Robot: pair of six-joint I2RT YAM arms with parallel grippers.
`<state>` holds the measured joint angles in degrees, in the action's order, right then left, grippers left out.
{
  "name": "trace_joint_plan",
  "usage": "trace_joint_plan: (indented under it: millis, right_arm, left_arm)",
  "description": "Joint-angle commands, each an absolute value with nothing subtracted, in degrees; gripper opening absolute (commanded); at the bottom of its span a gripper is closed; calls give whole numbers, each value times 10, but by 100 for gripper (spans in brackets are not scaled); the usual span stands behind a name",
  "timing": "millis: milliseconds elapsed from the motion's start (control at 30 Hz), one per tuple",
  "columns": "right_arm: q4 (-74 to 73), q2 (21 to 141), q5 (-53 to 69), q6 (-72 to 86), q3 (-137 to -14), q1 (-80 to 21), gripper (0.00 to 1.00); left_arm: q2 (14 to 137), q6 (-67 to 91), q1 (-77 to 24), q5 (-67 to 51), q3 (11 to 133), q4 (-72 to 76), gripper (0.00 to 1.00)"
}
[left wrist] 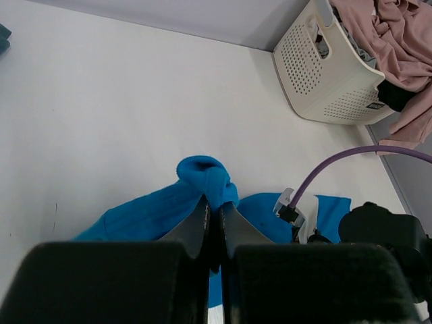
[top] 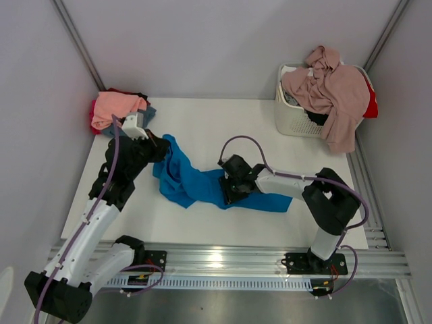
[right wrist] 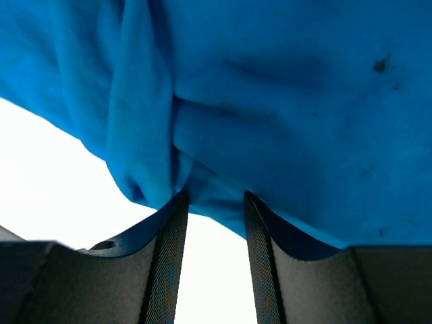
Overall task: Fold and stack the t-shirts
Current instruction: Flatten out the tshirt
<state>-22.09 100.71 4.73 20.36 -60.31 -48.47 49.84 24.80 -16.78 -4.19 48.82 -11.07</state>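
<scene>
Rumpled bright blue t-shirt (top: 192,182) mid-table, left arm (top: 125,169) and right arm (top: 283,183) reaching onto it, mauve-pink shirt (top: 334,91) over white basket (top: 290,118)

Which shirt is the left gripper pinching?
The bright blue t-shirt, alone mid-table; the left gripper is shut on a bunched fold. The rest sit in the far-left pile or over the basket.

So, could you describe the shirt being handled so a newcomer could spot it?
Start from the white table: across its middle one t-shirt lies stretched out, one end pinched by the left gripper. It alone is bright blue; the other shirts sit in the far-left pile and the white basket.
</scene>
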Motion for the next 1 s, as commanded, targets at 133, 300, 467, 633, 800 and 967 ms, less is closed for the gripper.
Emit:
trace_joint_plan:
  millis: [133,300,467,633,800,967]
  right_arm:
    - [-214,985,32,203,-587,-507,43]
    - [-225,962,34,187,-583,-513,44]
    - [-234,968,6,199,-556,-515,44]
    - [-210,969,-41,227,-528,-516,17]
    - [-234,984,-88,234,-545,-517,0]
    - [-258,941,-121,221,-562,-517,0]
  left_arm:
    - [485,238,-171,-38,475,-93,1]
    - [477,238,-171,-37,468,-97,0]
    - [469,238,-171,-35,464,-102,0]
    - [462,236,-171,-34,461,-108,0]
    - [452,233,-171,-31,457,-117,0]
    - [440,234,-171,-28,448,-119,0]
